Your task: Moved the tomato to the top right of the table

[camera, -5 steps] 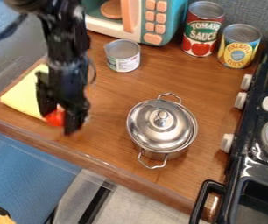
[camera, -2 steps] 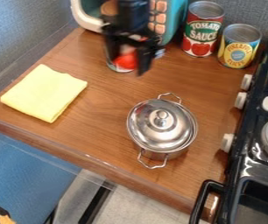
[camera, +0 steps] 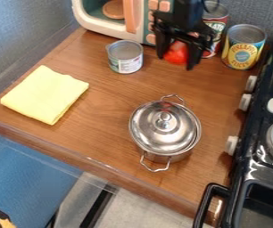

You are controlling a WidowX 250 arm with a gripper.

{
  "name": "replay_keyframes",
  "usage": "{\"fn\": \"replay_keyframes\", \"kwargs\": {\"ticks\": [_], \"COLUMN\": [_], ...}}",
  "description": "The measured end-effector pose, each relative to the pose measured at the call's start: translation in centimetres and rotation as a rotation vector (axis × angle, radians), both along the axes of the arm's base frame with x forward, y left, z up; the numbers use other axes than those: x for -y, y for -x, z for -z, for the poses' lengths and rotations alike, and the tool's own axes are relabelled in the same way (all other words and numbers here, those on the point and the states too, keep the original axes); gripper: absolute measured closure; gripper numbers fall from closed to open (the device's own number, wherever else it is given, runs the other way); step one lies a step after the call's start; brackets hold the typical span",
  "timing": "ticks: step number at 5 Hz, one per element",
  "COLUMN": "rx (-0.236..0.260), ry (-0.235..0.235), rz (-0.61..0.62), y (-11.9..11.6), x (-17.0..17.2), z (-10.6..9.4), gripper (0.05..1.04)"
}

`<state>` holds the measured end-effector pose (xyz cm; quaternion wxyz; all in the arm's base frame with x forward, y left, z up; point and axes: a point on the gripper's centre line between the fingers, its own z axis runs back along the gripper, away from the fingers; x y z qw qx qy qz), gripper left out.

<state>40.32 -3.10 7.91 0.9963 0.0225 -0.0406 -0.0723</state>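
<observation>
The tomato point(camera: 176, 53) is located between the two fingers of the gripper point(camera: 175, 61), which grasps it from above, apparently clear of the table point(camera: 100, 104), toward the far edge and in front of the partly hidden red tin point(camera: 215, 27). Treat the tomato as a light, rounded part with a smooth skin; whether it is a firm toy or soft produce cannot be determined by sight. Expect it to be slippery if pinched high or off centre, where the curve may squeeze it out of the grip. Take hold at the widest part, one finger on each opposite side, with moderate pressure: enough to prevent rotation, not enough to dent a soft body. The present side-to-side hold appears suited to this. For placement at the top right, lower the tomato fully before release, as a round body may roll. Maintain clearance from the yellow-labelled tin point(camera: 244, 48) to the right and the low tin point(camera: 125, 57) to the left. The lidded pot point(camera: 163, 127) stands nearer the camera; the stove point(camera: 255, 162) borders the right side, its knobs facing the work surface.
</observation>
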Motion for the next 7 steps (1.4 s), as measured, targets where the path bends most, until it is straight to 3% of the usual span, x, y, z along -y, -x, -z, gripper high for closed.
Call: {"fn": "replay_keyframes", "kwargs": {"ticks": [1,2,3,4,6,7], "rx": [-0.029,-0.083,-0.089,-0.101,-0.022,-0.019], "ry": [-0.029,-0.065,-0.079,-0.061,0.027,0.04], "rz": [-0.01,-0.023,-0.032,-0.02,-0.039,-0.029], "y": [-1.9,-1.8,-2.0,-1.8,-0.7,0.4], "x": [1.4,1.2,1.1,1.3,0.4,-0.3], "z": [2.6,4.9,5.1,4.9,-1.7,-3.1], "gripper": [0.242,0.215,0.148,0.08,0.083,0.083]}}
